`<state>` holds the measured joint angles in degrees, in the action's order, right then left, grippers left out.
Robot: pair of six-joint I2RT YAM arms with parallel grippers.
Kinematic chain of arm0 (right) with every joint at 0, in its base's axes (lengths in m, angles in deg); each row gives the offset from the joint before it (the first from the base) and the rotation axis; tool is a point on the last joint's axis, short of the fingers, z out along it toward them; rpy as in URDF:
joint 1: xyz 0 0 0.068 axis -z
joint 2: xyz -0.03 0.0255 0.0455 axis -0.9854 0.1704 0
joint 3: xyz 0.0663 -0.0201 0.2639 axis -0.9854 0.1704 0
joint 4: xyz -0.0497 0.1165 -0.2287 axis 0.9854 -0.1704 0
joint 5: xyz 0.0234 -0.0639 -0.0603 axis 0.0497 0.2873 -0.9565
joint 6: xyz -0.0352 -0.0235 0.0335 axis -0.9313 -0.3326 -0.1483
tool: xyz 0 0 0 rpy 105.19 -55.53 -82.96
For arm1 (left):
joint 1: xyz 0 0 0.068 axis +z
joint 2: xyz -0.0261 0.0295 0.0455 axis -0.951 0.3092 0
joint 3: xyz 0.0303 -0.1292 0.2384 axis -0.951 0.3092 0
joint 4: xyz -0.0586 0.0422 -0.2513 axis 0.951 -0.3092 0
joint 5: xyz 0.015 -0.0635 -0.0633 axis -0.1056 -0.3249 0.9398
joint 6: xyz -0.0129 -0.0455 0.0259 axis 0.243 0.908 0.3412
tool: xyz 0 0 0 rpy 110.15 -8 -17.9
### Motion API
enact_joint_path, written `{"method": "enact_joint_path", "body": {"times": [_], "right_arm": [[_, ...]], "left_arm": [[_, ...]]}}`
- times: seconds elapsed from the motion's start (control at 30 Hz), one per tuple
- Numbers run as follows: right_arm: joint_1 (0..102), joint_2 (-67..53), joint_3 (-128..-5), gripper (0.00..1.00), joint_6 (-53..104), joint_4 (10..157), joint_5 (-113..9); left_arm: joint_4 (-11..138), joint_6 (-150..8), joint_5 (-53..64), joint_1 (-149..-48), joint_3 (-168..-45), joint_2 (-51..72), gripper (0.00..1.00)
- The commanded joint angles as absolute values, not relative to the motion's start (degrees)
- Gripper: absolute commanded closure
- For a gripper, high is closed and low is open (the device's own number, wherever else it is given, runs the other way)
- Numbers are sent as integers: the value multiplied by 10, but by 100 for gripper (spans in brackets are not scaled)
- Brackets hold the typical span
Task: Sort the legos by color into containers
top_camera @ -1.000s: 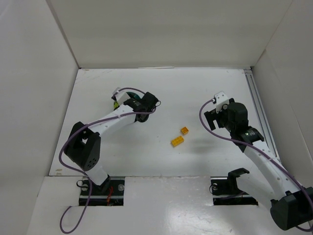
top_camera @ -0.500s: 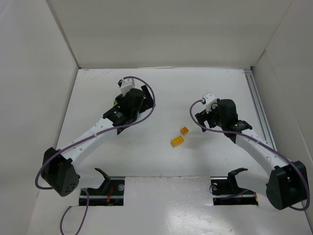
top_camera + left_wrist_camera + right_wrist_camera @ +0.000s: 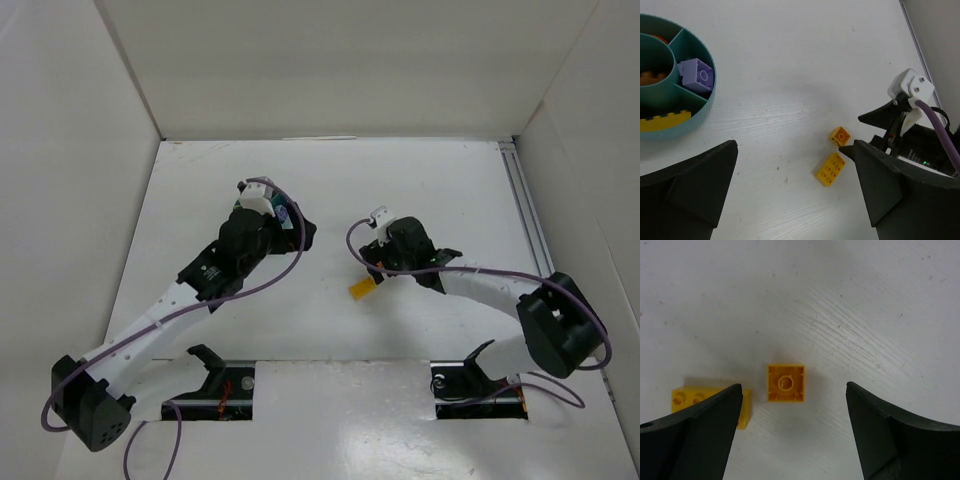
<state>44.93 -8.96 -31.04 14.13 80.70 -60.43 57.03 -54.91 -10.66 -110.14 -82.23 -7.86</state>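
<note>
**The right claw (image 3: 794,389) straddles a square orange-yellow brick (image 3: 785,383)**

The right claw is spread wide and touches the brick on neither side. A longer yellow brick (image 3: 687,397) lies just beside the square one on the white tabletop (image 3: 865,300). The left claw (image 3: 795,150) is also spread apart and holds nothing, near the teal dish (image 3: 707,107). In the dish, a purple brick (image 3: 696,76) sits in one compartment and yellow bricks (image 3: 665,121) in the next one
</note>
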Motion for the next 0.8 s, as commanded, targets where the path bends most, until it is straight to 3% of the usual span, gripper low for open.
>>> {"method": "enact_joint_path", "body": {"times": [0.0,0.2,0.53,0.77], "right_arm": [[437,-54,-323,12,201,881,-644],[437,10,-330,25,225,912,-649],[420,-18,-319,67,223,932,-641],[363,-16,-425,77,92,969,-577]], "left_arm": [[571,-540,-109,-1100,-794,-120,0],[559,-511,-115,-1100,-760,-174,0],[486,-441,-193,-1100,-741,-237,0],[336,-278,-305,-1100,-753,-281,0]]}}
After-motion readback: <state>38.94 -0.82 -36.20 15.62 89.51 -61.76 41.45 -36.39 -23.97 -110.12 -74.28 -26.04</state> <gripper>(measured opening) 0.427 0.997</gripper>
